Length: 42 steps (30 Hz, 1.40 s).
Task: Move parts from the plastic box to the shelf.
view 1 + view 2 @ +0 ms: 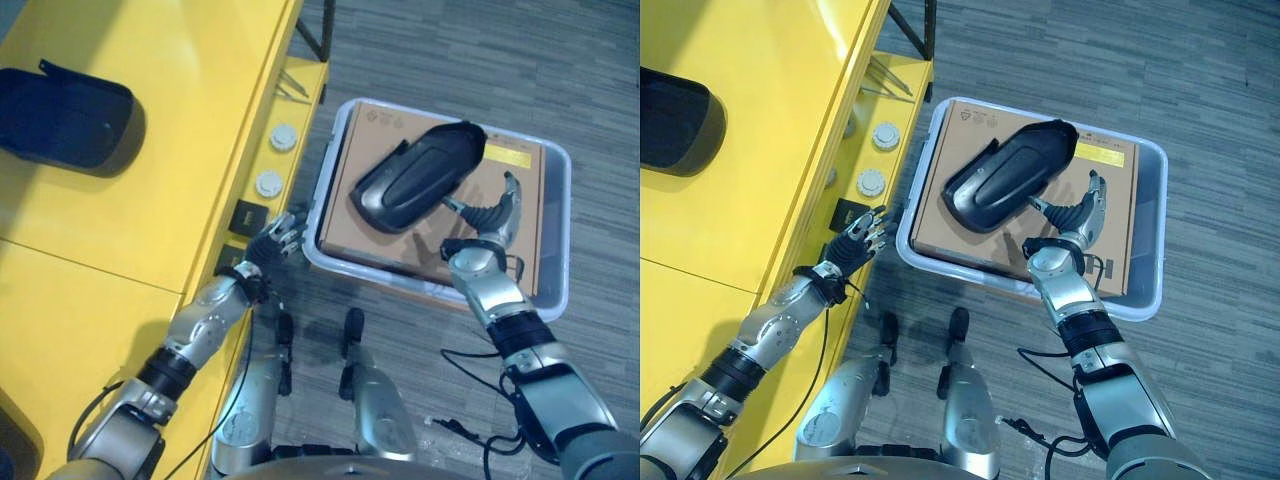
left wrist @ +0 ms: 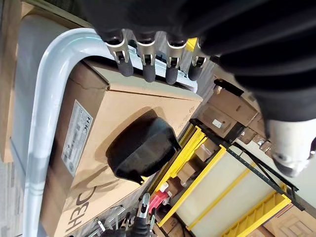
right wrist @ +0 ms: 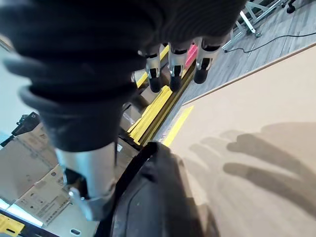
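Right hand over cardboard; grey carpet — yellow shelf beside.

Both eye views look steeply down from the head and share one scene: the yellow shelf on the left, the box on the floor to the right, the black part on its carton. The left wrist view looks from close along the left hand, past its fingertips to box rim, carton and part. The right wrist view sits very near the carton top, the part just beyond the right hand.
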### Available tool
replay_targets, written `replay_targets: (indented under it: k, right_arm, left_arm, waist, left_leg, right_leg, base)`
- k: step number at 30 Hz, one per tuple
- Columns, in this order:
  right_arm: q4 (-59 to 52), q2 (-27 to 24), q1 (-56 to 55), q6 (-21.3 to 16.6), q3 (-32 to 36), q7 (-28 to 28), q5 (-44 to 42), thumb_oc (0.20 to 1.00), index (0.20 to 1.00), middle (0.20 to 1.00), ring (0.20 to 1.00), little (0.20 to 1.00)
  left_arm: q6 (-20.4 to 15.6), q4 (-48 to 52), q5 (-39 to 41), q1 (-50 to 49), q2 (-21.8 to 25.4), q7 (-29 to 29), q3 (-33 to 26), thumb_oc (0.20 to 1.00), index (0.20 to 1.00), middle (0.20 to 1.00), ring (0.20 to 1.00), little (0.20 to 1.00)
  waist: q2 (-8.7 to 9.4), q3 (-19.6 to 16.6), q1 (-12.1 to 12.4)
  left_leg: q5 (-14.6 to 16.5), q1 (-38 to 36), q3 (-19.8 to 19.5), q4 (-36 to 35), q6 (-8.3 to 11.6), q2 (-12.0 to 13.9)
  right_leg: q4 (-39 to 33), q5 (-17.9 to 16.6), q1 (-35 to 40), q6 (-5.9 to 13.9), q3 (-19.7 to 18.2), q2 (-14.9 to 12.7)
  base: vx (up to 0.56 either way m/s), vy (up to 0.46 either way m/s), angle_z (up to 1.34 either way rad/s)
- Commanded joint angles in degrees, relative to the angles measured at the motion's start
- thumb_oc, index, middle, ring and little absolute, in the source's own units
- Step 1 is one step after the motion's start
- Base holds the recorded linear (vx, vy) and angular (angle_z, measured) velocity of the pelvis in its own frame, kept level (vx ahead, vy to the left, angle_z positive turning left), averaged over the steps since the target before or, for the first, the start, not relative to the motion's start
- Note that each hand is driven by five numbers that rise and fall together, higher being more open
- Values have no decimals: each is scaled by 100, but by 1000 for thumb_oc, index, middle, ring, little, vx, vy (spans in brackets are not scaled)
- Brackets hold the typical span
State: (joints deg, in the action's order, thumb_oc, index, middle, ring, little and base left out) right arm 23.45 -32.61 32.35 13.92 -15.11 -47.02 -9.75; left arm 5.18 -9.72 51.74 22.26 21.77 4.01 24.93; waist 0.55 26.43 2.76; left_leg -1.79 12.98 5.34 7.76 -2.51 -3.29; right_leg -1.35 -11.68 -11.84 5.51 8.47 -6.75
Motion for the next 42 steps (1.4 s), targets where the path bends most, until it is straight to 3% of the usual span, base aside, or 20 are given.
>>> replay_targets:
  k: [1,10,15,16,23,36,42]
  right_arm:
    - [-84,-389,184,-153,-19,-208,143,1000,1000,1000,1000,1000]
    - [-70,-258,171,13,-82,-121,50,1000,1000,1000,1000,1000]
    - [131,-187,201,-96,-129,-210,-68,1000,1000,1000,1000,1000]
    - [550,-85,524,-263,-241,-373,-159,1000,1000,1000,1000,1000]
    - [862,14,785,-358,-304,-546,-470,1000,1000,1000,1000,1000]
    - [1183,314,987,-169,-497,-718,-790,1000,1000,1000,1000,1000]
    - [1718,476,968,-324,-529,-790,-1072,1000,1000,1000,1000,1000]
  left_arm:
    - [-127,278,215,5,-209,128,59,1000,1000,1000,1000,1000]
    - [-216,183,235,7,-246,101,48,1000,1000,1000,1000,1000]
    - [-324,102,236,43,-267,107,73,1000,1000,1000,1000,1000]
    - [-509,19,213,179,-301,126,88,1000,1000,1000,1000,1000]
    - [-590,1,203,264,-345,84,85,1000,1000,1000,1000,1000]
    - [-801,-214,296,385,-479,36,202,1000,1000,1000,1000,1000]
    - [-931,-352,280,483,-569,59,292,1000,1000,1000,1000,1000]
  waist:
    - [-95,-333,73]
    - [-106,-286,66]
    - [-116,-265,81]
    - [-178,-214,163]
    - [-245,-204,233]
    - [-312,-155,250]
    - [-326,-101,240]
  left_leg:
    - [175,-38,-156,-169,61,45]
    - [200,-16,-145,-75,51,34]
    - [203,-2,-144,-68,46,29]
    - [193,61,-190,-37,42,-10]
    - [181,100,-240,-23,39,-53]
    - [172,168,-281,19,26,-107]
    - [174,235,-275,69,28,-114]
  right_leg:
    - [320,431,59,404,38,-128]
    - [379,427,37,404,32,-149]
    - [376,418,28,406,43,-163]
    - [384,395,-12,415,89,-215]
    - [413,387,-48,425,135,-272]
    - [506,378,-165,434,120,-339]
    - [531,360,-230,422,118,-357]
  base:
    - [0,0,0]
    - [0,0,0]
    - [-4,8,0]
    - [-25,46,-5]
    - [2,29,2]
    - [9,22,3]
    - [0,0,0]
